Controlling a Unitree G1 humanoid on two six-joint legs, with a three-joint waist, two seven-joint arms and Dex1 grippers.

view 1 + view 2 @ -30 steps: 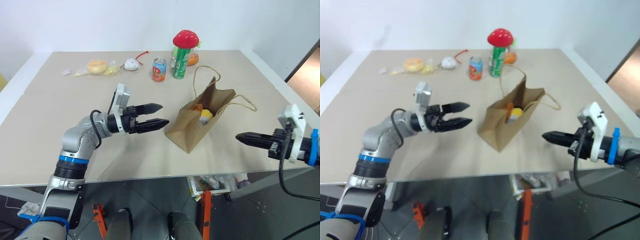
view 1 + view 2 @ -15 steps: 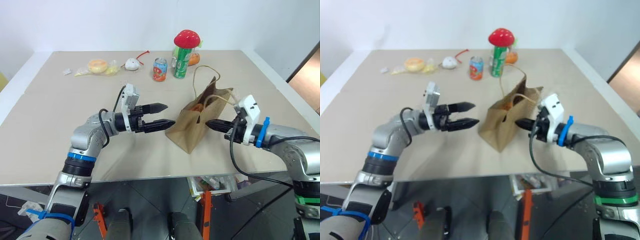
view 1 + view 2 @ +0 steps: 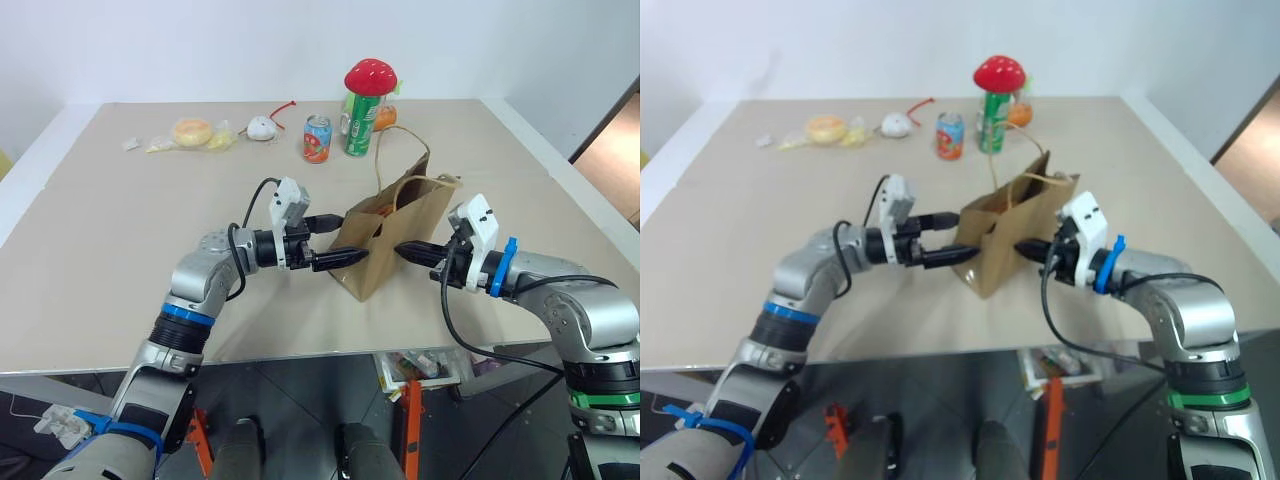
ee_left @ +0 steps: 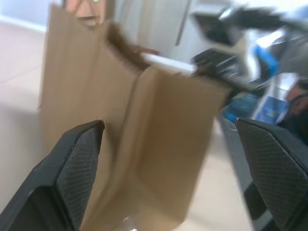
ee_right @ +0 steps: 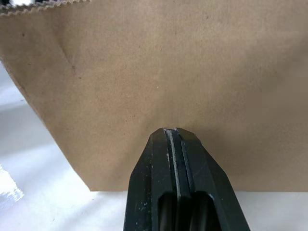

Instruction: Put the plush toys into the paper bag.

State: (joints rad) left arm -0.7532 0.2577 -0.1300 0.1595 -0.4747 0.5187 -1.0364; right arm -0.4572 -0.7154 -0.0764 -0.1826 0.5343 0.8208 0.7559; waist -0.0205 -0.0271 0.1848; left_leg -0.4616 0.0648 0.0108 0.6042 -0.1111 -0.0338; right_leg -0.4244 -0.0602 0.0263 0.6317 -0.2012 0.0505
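- Paper bag (image 3: 385,235) upright mid-counter (image 3: 120,220), something orange just visible at its mouth.
- Left hand (image 3: 342,240) fingers apart, straddling bag's left edge.
- Right hand (image 3: 402,250) fingers together, tip against bag's right face.

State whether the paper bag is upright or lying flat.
Upright: the bag stands on its base, mouth and handles up, between the left hand and right hand.

A beige table (image 3: 120,240) is carrying a brown paper bag (image 3: 395,225) standing near its front edge; two cans (image 3: 318,139), a small white toy (image 3: 262,127) and wrapped snacks (image 3: 195,132) are lying along its far edge.
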